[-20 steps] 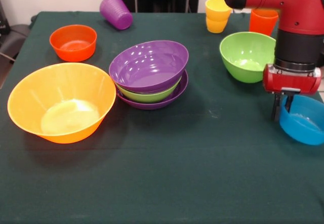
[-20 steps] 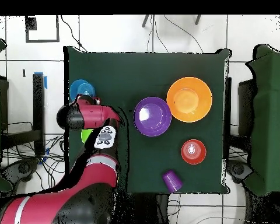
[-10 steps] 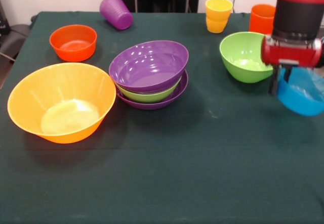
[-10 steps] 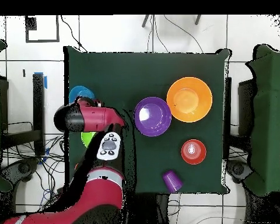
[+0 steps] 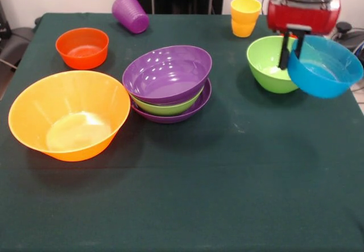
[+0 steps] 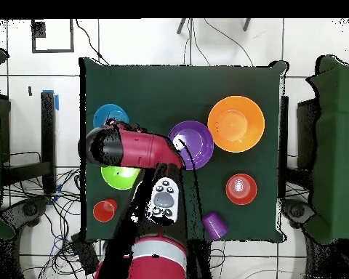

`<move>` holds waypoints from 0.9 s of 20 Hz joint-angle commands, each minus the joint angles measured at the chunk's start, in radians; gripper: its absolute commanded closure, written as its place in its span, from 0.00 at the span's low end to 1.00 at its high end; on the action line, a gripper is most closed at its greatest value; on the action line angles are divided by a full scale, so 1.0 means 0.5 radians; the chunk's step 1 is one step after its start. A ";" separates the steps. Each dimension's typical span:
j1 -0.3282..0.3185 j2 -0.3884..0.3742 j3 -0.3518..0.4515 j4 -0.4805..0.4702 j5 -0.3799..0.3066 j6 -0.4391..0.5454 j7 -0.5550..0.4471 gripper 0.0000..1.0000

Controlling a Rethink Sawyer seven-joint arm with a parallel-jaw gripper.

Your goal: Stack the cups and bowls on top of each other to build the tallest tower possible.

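At about two o'clock in the front view, the gripper hangs above the worktop with its jaws clamped on the left rim of the small blue bowl. That bowl is lifted clear of the cloth and tilted, and it overlaps the lone green bowl just beside it. From overhead the blue bowl shows at ten o'clock, beyond the red arm, with the green bowl partly under that arm.

Near the centre stands the tower: a purple bowl at the bottom, a green bowl in it, and a second purple bowl resting tilted on top. At eight o'clock of it sits the very large yellow-orange bowl, touching or nearly touching the pile. The small red-orange bowl lies at ten o'clock. Along the far edge, the ribbed purple cup lies on its side at eleven o'clock and the nested yellow-orange cups stand at one o'clock. Overhead, an orange-red cup shows at eight o'clock.
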 commanded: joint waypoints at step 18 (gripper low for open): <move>-0.505 -0.376 0.493 0.764 -0.275 -0.102 -0.111 1.00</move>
